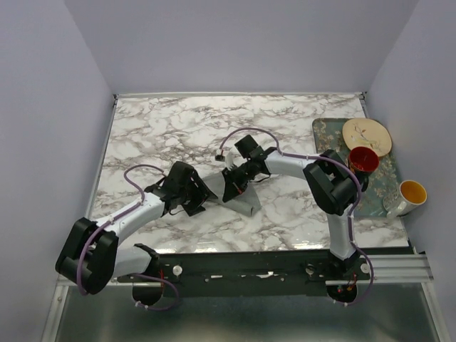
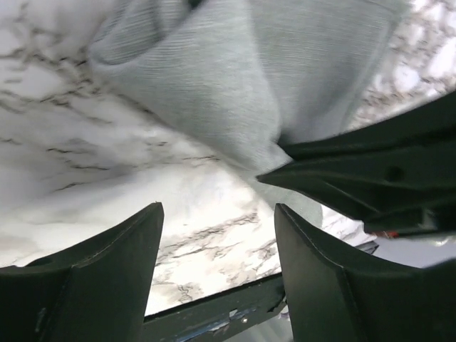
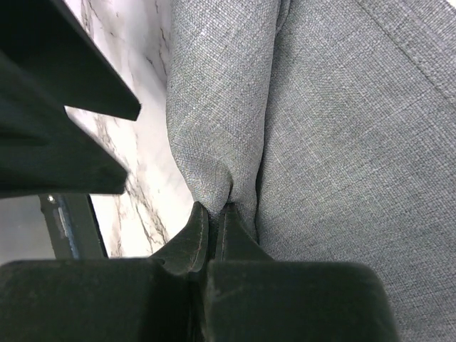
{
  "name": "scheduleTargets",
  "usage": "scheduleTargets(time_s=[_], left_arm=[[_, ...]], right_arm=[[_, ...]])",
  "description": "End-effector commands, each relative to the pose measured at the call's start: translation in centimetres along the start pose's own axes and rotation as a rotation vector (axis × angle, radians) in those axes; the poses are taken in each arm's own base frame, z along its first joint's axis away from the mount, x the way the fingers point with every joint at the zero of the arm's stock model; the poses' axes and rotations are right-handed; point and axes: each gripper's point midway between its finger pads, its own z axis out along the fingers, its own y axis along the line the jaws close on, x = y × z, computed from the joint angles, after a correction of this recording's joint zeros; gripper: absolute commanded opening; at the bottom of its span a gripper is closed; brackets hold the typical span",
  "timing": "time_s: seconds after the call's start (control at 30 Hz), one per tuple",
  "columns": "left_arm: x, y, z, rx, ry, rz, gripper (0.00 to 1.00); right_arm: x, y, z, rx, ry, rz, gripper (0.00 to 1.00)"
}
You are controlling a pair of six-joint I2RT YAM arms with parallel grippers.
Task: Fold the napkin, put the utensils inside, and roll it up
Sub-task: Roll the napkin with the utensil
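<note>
Sitting on the floral tray (image 1: 324,134) far right: cream plate (image 1: 366,135), red cup (image 1: 363,158), white mug (image 1: 410,194) at its edge. Grey-green napkin (image 2: 214,92) lies bunched and creased mid-table, pinched tight by the right gripper (image 3: 212,214). Left gripper (image 2: 217,214) gapes wide beside it.

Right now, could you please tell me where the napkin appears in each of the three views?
Top external: napkin at the middle of the marble table, mostly hidden.
Left wrist: napkin across the top.
Right wrist: napkin fills centre and right, pinched in the right tool.
Shared landmark: the marble table.
</note>
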Motion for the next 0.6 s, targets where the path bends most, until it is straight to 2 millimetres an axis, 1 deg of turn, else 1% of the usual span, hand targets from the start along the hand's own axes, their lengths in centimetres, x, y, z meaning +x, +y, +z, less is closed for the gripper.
scheduleTargets(time_s=[0.0,0.03,0.07,0.1,0.17,0.23,0.3,0.33,0.43,0.5,0.53,0.57], left_arm=[[-0.2,-0.3,1.5,0.015,-0.007,-0.074,0.73],[-0.5,-0.7,1.7,0.024,-0.019,-0.076,0.73],[-0.8,-1.2,1.8,0.034,-0.028,-0.078,0.73],[-0.9,-1.2,2.2,0.026,-0.03,-0.085,0.73],[-1.7,-1.6,2.5,0.024,-0.061,-0.088,0.73],[-1.8,-1.2,2.7,0.002,-0.07,-0.111,0.73],[-1.8,-0.2,3.0,-0.036,-0.078,-0.133,0.73],[-1.5,0.5,3.2,-0.07,-0.068,-0.161,0.72],[-1.7,2.0,3.8,-0.134,-0.087,-0.191,0.68],[-2.2,2.3,4.1,-0.153,-0.11,-0.176,0.62],[-2.4,2.0,4.3,-0.143,-0.114,-0.171,0.58],[-2.6,1.7,4.4,-0.137,-0.116,-0.153,0.5]], right_arm=[[2.3,-3.0,0.6,0.155,0.039,-0.084,0.01],[2.6,-3.0,0.7,0.151,0.038,-0.089,0.0],[3.3,-3.0,0.8,0.148,0.043,-0.088,0.0],[3.1,-2.9,0.8,0.145,0.033,-0.096,0.0],[3.6,-2.8,0.8,0.143,0.034,-0.1,0.01],[3.3,-2.6,0.6,0.136,0.021,-0.113,0.01],[3.1,-2.4,0.6,0.135,0.019,-0.12,0.01],[3.0,-2.4,0.5,0.136,0.017,-0.13,0.01],[3.1,-2.5,0.1,0.151,0.019,-0.156,0.01],[3.0,-2.5,-0.2,0.161,0.017,-0.17,0.01],[3.2,-2.6,-0.3,0.169,0.02,-0.182,0.0],[3.1,-2.6,-0.5,0.174,0.018,-0.191,0.01]])
